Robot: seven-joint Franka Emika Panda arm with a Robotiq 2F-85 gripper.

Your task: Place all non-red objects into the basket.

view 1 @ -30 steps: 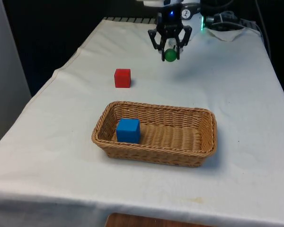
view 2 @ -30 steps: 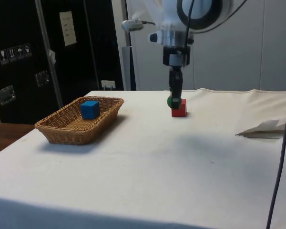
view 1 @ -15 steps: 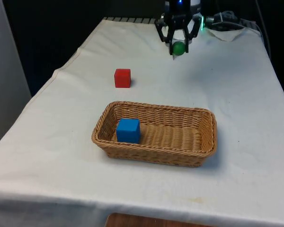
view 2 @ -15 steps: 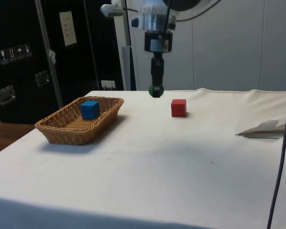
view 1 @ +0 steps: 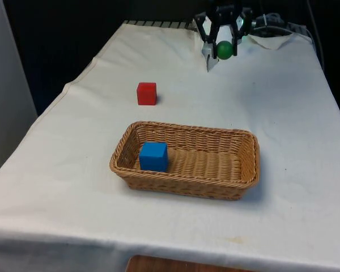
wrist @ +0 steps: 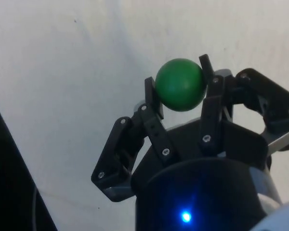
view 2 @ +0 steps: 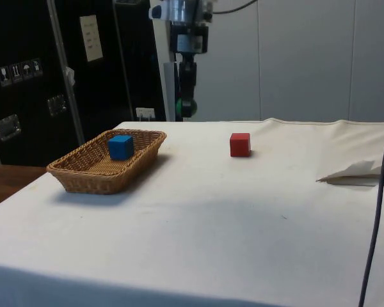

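My black gripper (view 1: 225, 48) (view 2: 188, 107) (wrist: 179, 90) is shut on a green ball (view 1: 225, 50) (view 2: 189, 107) (wrist: 180, 91) and holds it high above the middle of the table. A woven wicker basket (view 1: 245, 170) (view 2: 83, 179) stands in the middle of the table, just in front of the gripper. A blue cube (view 1: 153, 156) (view 2: 120, 146) lies inside the basket at the front view's left end. A red cube (view 1: 147, 93) (view 2: 240, 144) rests on the cloth, beyond the basket and towards the front view's left.
Crumpled white paper (view 1: 275, 38) (view 2: 361, 173) lies at the table's far corner on the front view's right. Cables (view 1: 309, 28) run beside it. The white cloth around the basket is bare.
The gripper has risen with the green ball and moved towards the front view's right, in the side view leftwards towards the basket. The cubes and the basket have stayed put.
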